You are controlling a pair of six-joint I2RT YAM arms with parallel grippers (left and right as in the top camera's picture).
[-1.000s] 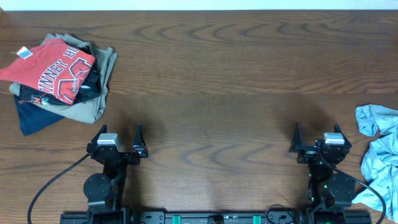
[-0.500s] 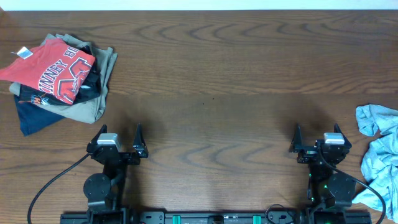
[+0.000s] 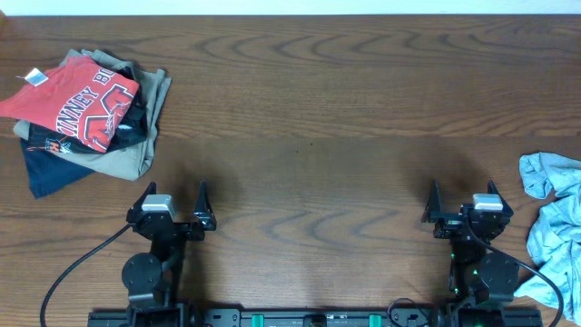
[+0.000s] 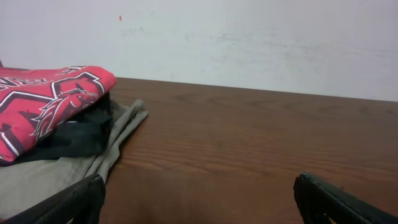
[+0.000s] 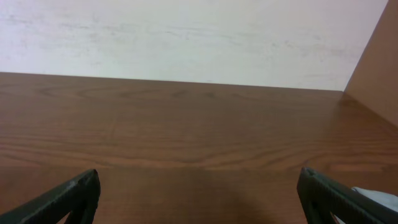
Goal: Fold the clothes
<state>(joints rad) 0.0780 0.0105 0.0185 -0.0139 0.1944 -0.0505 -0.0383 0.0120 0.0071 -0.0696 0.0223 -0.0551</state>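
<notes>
Coral-red T-shirt (image 3: pixel 77 100) with white block lettering tops a folded pile at the desk's (image 3: pixel 318 109) far left corner, well ahead of the left jaws and off to their left. A white tag (image 3: pixel 34 78) sticks out at its far left end. Beneath it lie a black garment (image 3: pixel 134 116), a navy garment (image 3: pixel 45 168) and a khaki garment (image 3: pixel 127 156), each showing past the red one's edges. From the left wrist view the red shirt (image 4: pixel 43 102) sits uppermost, the black layer (image 4: pixel 81 134) and khaki cloth (image 4: pixel 118 134) spreading out below it.

At the near edge, the left arm (image 3: pixel 150 263) holds the left jaws spread wide, gripping nothing and touching nothing, only bare wood between them. The right arm (image 3: pixel 481 263) mirrors this: the right jaws stand wide apart and empty, over bare desk.

A crumpled light-blue garment (image 3: pixel 554 227) lies unfolded at the desk's right edge, just beside the right arm and to the right of its jaws; a sliver of it (image 5: pixel 373 196) shows in the right wrist view.
</notes>
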